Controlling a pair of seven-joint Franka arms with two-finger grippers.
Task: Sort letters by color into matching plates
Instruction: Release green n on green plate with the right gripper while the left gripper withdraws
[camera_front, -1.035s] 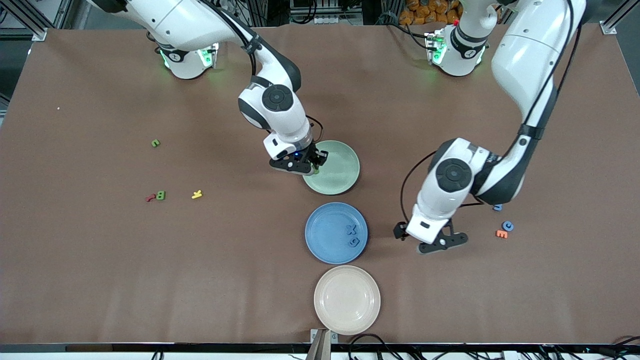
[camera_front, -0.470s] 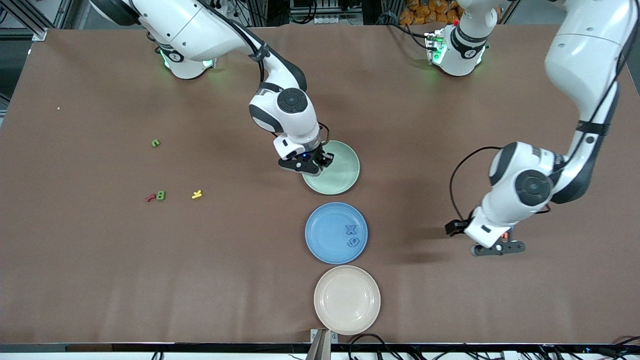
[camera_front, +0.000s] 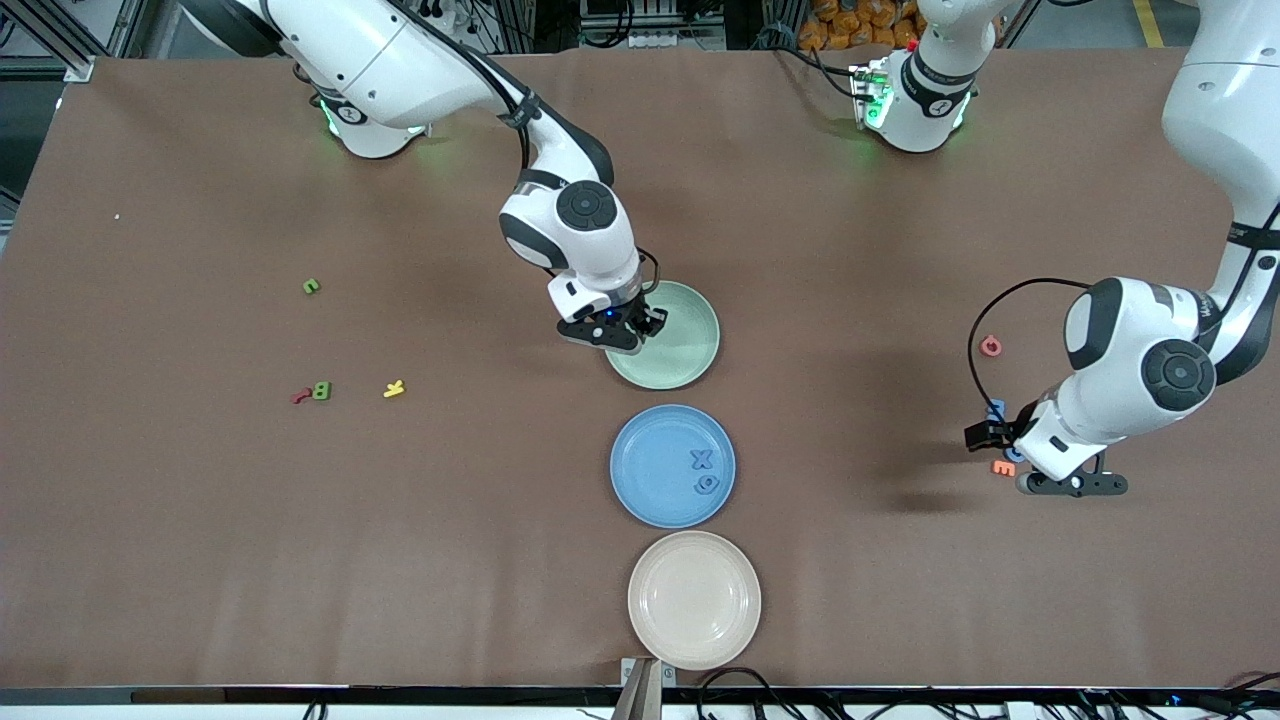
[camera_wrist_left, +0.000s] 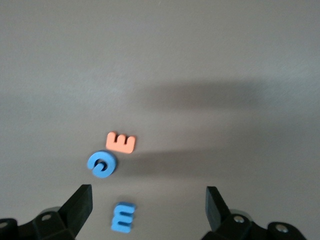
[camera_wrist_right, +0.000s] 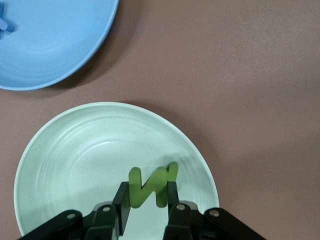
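Note:
My right gripper (camera_front: 628, 332) hangs over the rim of the mint green plate (camera_front: 690, 340). It is shut on a green zigzag letter (camera_wrist_right: 150, 187), held upright above the plate (camera_wrist_right: 60, 150). My left gripper (camera_front: 1068, 485) is open over a blue letter (camera_wrist_left: 123, 216) that lies on the table between its fingers (camera_wrist_left: 77, 207). A round blue letter (camera_wrist_left: 102, 164) lies beside it. The blue plate (camera_front: 650, 465) holds two blue letters (camera_front: 704, 470). Two green letters (camera_front: 311, 286) (camera_front: 321, 390) lie toward the right arm's end.
An orange E (camera_wrist_left: 121, 142) lies beside the round blue letter. A pink piece (camera_front: 991, 346) lies farther from the front camera than that group. Red (camera_front: 301, 396) and yellow (camera_front: 394, 389) pieces lie by the green letters. A cream plate (camera_front: 694, 599) is nearest the front camera.
My left arm has swung from beside the blue plate toward its own end of the table, over the blue letters. My right gripper has shifted slightly over the green plate, still holding its letter.

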